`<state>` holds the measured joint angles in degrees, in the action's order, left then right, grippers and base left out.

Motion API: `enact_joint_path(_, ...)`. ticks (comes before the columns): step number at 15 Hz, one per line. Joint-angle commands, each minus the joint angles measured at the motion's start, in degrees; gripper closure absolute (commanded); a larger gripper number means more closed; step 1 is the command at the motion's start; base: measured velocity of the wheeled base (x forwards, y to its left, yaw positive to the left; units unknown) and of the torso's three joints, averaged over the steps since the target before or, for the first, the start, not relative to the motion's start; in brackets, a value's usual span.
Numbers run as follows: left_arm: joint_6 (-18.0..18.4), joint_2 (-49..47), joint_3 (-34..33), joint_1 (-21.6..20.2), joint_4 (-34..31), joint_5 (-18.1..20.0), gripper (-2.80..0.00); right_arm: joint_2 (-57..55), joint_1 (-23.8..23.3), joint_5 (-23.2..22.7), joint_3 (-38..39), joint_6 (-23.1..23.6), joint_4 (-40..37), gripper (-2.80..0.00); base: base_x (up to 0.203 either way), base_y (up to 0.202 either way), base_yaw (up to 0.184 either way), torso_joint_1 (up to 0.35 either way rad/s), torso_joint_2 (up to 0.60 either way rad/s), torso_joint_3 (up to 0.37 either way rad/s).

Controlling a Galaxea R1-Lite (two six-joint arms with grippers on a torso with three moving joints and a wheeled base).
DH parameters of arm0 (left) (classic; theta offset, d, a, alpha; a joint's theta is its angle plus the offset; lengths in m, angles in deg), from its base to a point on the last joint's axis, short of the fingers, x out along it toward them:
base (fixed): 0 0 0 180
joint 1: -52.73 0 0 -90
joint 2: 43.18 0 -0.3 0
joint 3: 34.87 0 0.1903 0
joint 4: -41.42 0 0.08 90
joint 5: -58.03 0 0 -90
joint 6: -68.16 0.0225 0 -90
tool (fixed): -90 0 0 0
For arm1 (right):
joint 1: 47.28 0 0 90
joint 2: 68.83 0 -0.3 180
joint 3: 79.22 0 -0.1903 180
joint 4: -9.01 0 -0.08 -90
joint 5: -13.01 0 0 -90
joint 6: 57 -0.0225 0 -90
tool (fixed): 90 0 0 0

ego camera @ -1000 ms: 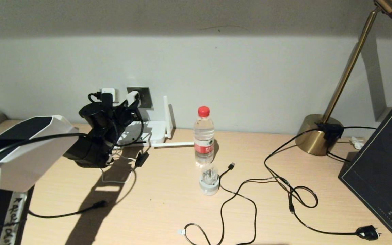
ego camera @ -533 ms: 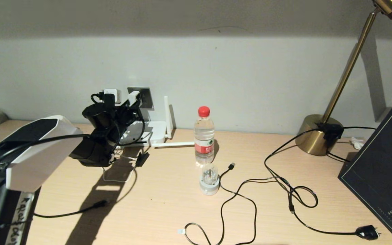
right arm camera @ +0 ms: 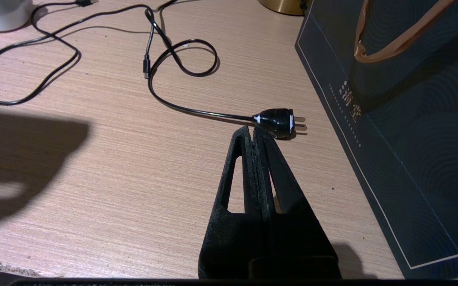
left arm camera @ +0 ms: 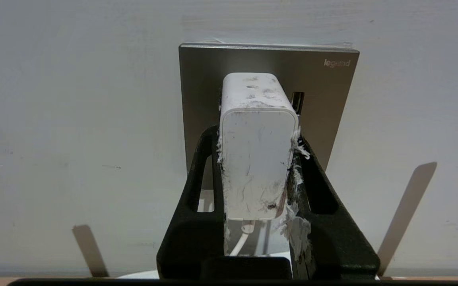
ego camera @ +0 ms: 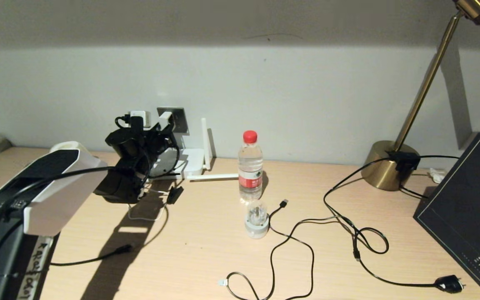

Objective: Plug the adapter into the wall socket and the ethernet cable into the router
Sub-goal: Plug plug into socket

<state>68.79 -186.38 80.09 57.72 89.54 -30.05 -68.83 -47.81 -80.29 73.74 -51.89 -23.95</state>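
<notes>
Two black fingers [left arm camera: 203, 167] of the left tool [left arm camera: 257, 159] are clamped on the flanks of the adapter [left arm camera: 257, 147], a scuffed white boxy block whose thin white cord leaves its near end between the fingers. In the left wrist view, at the centre of the frame, the adapter's far end sits against the wall socket [left arm camera: 324, 103], a grey metallic plate; whether it is fully seated cannot be told from here. A dark slot in the plate shows just beside the adapter's upper right corner. In the head view the left tool [ego camera: 156, 125] is at the left of centre, raised off the table [ego camera: 198, 250] and reaching to the wall socket [ego camera: 178, 118], with the adapter [ego camera: 164, 119] a small white block at its tip. Just below the socket lies the router [ego camera: 190, 162], flat and white against the wall, one antenna upright and one lying flat toward a water bottle [ego camera: 250, 166]. The ethernet cable's [ego camera: 86, 260] black connector end rests on the table at lower left, well apart from the router. A round white-and-clear plug [ego camera: 256, 218] stands near the bottle. The right tool [right arm camera: 255, 135], seen in the right wrist view at lower centre, has its fingers pressed together on nothing, hanging above the table just beside a black lamp plug [right arm camera: 277, 122] and near a dark paper bag [right arm camera: 412, 139].
</notes>
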Motion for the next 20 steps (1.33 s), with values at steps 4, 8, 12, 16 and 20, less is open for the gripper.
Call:
enact_joint_path(4,0.1,-1.4,1.0,0.0,0.1,-0.1,0.00,-0.1,0.0,0.0,0.0,0.0,-0.1,0.00,0.000,0.000,0.000,0.000,0.00,0.000)
enact_joint_path(8,0.1,-1.5,2.3,-0.1,0.1,-0.1,0.00,-0.1,0.0,0.0,0.0,0.1,-0.1,0.00,0.000,0.000,0.000,0.000,0.00,0.000)
enact_joint_path(12,0.1,-0.8,2.2,0.0,0.4,-0.1,-2.80,-0.1,0.0,0.0,0.0,0.1,-0.1,0.00,0.000,0.000,0.000,0.000,0.00,0.000)
enact_joint_path(16,0.1,0.6,2.0,-0.1,0.7,-0.1,-2.80,-0.1,0.0,0.0,0.0,0.1,-0.1,0.00,0.000,0.000,0.000,0.008,0.00,-0.001)
enact_joint_path(20,0.1,2.8,-0.5,0.1,1.5,0.0,-2.80,-0.1,0.0,0.0,0.0,0.1,0.0,0.00,0.000,0.000,0.000,0.000,0.00,0.000)
